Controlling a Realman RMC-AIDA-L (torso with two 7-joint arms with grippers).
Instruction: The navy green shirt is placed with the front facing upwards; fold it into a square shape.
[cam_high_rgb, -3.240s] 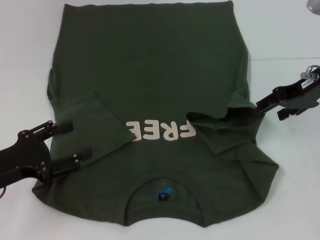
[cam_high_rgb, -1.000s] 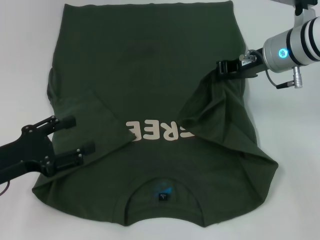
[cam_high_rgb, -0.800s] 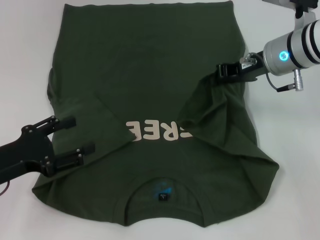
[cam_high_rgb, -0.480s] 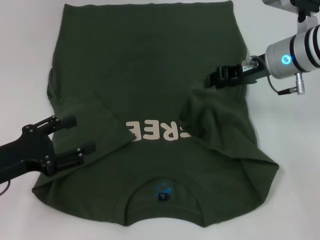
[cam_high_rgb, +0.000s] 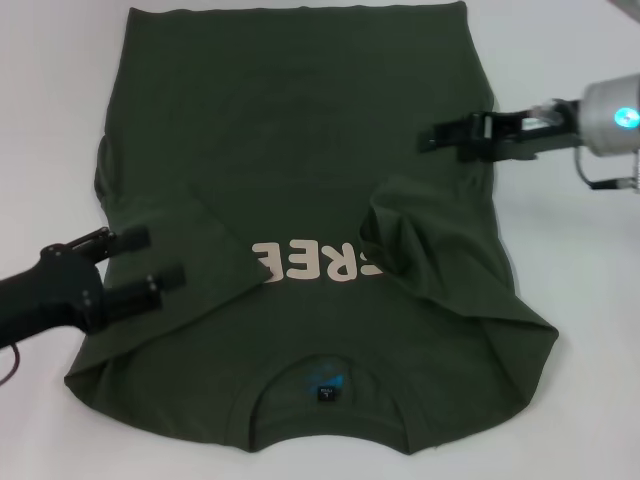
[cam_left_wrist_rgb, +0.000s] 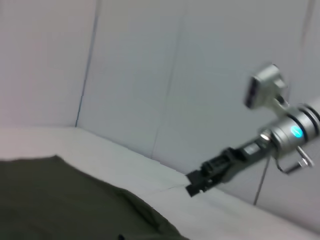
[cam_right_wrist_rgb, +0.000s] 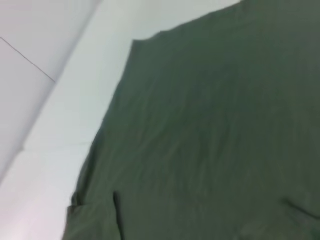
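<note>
The navy green shirt (cam_high_rgb: 300, 180) lies front-up on the white desk (cam_high_rgb: 45, 90), its ribbed collar (cam_high_rgb: 325, 385) and neck label nearest the robot and its hem at the far edge. Both sleeves are turned inward over the chest, each hiding an end of the cream "FREE!" lettering (cam_high_rgb: 318, 262); the sleeve on the robot's left lies fairly flat, while the one on its right sits bunched and puckered. By my reading the sleeve-folding step is in hand, and the right side is not yet neat.

The left end effector (cam_high_rgb: 140, 265) hovers well above the middle left part of the shirt, beside the folded left sleeve, fingers apart and gripping nothing. Farther off, the right end effector (cam_high_rgb: 440, 137) hangs above the shirt's right side, past the rumpled sleeve, fingers apart and empty, apart from the cloth below.

The next move probably calls for flattening or regripping the right sleeve, then taking the long side edges or the hem to fold the body toward a square.

Bare desk runs along both sides of the shirt, wider on the right, giving the arms room to come in from outside. The hem lies close to the far desk edge, with a pale wall (cam_left_wrist_rgb: 150, 75) beyond, so there is little room there.
</note>
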